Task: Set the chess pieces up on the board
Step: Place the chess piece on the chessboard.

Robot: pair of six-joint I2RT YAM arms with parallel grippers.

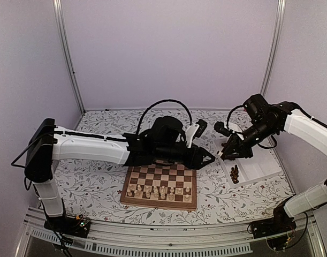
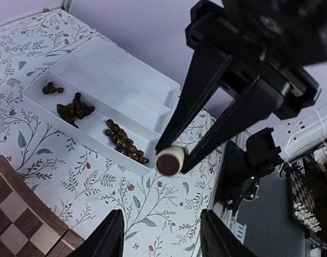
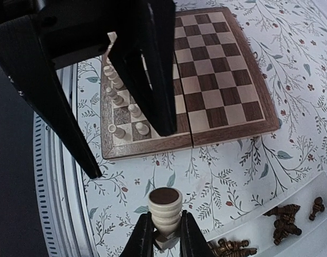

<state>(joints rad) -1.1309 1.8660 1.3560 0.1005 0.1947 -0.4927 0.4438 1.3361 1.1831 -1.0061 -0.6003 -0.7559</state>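
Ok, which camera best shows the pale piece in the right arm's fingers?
The right wrist view: the pale piece sits close up, ringed body and dark base clear. The left wrist view shows only its round base; from above it is only a small pale blob.

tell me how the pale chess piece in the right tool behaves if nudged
The pale piece looks like rigid turned wood, probably stiff and light. Its round, ribbed body may twist while pinched by the right tool. Laid sideways it would likely roll; on its flat base it should stand.
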